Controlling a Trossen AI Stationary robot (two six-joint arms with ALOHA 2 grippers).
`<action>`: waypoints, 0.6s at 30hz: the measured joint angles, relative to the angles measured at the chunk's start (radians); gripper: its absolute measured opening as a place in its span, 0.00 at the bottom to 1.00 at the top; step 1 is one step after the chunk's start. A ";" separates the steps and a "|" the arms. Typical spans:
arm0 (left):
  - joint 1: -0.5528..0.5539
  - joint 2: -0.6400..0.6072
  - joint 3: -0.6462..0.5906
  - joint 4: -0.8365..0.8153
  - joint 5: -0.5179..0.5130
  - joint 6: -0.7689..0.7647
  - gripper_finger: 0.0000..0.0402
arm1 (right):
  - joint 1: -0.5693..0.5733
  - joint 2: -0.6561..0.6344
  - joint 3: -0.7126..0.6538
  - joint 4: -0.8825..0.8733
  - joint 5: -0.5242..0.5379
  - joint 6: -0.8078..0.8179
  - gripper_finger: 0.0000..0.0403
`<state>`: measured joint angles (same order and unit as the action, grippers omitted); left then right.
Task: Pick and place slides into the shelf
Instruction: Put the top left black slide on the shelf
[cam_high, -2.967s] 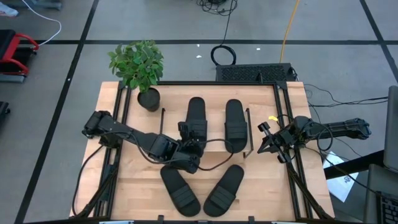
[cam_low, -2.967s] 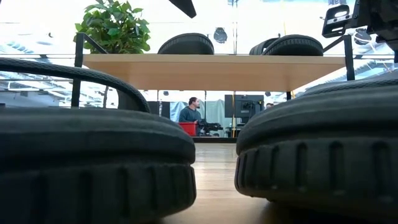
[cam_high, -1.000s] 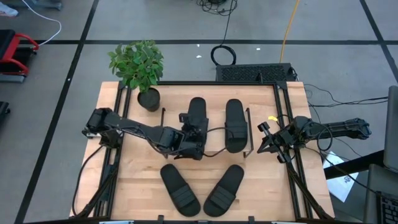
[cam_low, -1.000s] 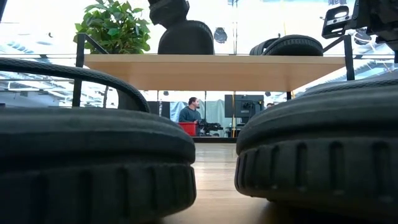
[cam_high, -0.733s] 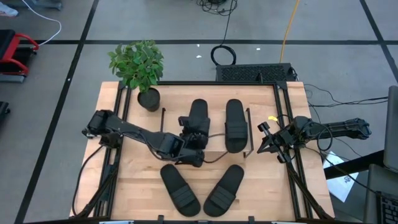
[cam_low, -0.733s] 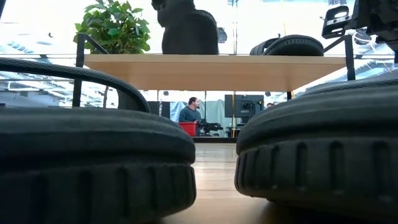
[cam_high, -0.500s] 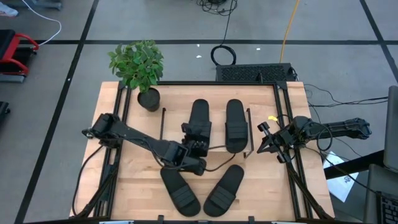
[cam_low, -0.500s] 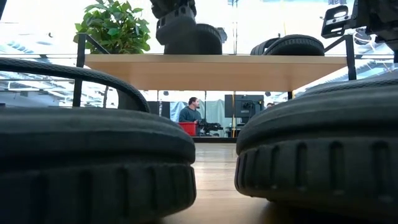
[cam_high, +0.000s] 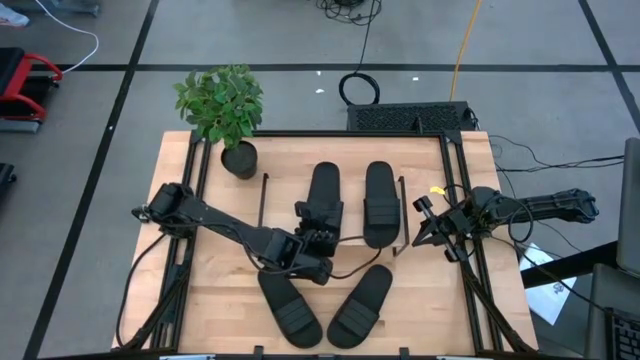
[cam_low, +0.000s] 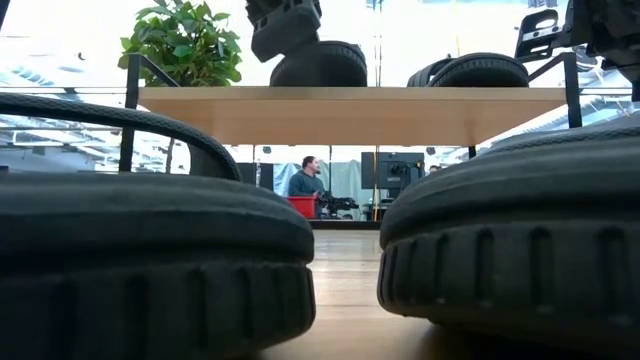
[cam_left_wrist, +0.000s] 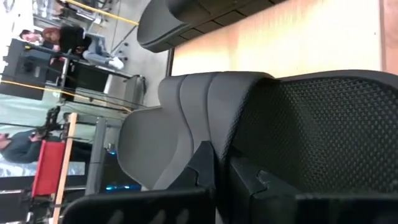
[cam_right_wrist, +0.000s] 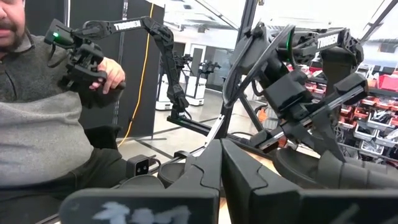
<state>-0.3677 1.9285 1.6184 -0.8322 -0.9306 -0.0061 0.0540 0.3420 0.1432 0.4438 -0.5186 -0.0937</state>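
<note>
From above, two black ribbed-strap slide sandals (cam_high: 378, 203) lie side by side on the light wooden shelf board with thin black wire legs (cam_high: 352, 245), and two more (cam_high: 289, 307) rest on the tabletop in front; the left gripper (cam_high: 322, 238) sits closed at the near end of the left shelved slide, while the right gripper (cam_high: 428, 212) waits shut beside the shelf's right edge. At table height the near slides' thick grooved soles (cam_low: 150, 260) look rubbery, light and slightly yielding, unlikely to break. The left wrist view shows its fingers (cam_left_wrist: 208, 168) closed on the edge of the slide's strap, holding it; I judge the raised strap the best place to grasp.
</note>
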 joint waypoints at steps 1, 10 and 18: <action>0.001 0.000 0.000 0.000 0.008 -0.002 0.01 | 0.000 0.000 0.000 0.000 0.000 0.000 0.00; 0.004 0.000 0.000 0.000 0.065 -0.021 0.18 | 0.000 0.000 0.000 0.000 0.000 0.000 0.00; 0.010 -0.009 0.000 -0.009 0.134 -0.018 0.43 | 0.000 0.000 0.000 0.000 0.000 0.000 0.00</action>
<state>-0.3582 1.9192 1.6184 -0.8412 -0.7971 -0.0241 0.0540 0.3420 0.1432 0.4442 -0.5190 -0.0937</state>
